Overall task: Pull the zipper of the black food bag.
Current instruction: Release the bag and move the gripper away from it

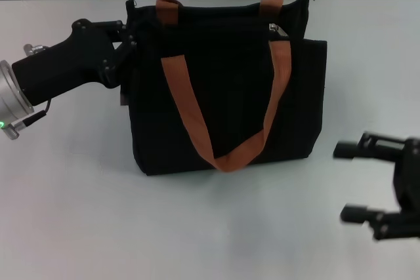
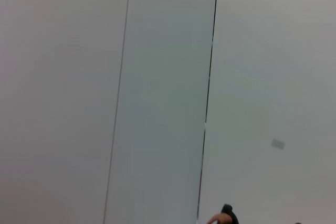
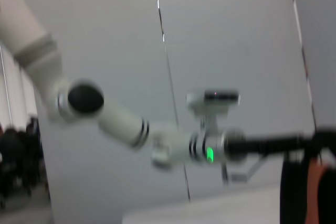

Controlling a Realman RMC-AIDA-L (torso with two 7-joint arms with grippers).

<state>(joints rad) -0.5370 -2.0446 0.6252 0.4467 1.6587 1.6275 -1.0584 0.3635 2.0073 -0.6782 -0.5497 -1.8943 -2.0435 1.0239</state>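
The black food bag stands upright at the middle of the table, with two rust-brown handles; the front one hangs down its face. The zipper, a small silver pull, sits at the right end of the bag's top. My left gripper is at the bag's upper left corner, shut on the fabric edge there. My right gripper is open and empty, low over the table to the right of the bag and apart from it. The right wrist view shows the left arm reaching to the bag.
The white table runs all round the bag. A grey panelled wall stands behind it. In the left wrist view only a small piece of the bag shows.
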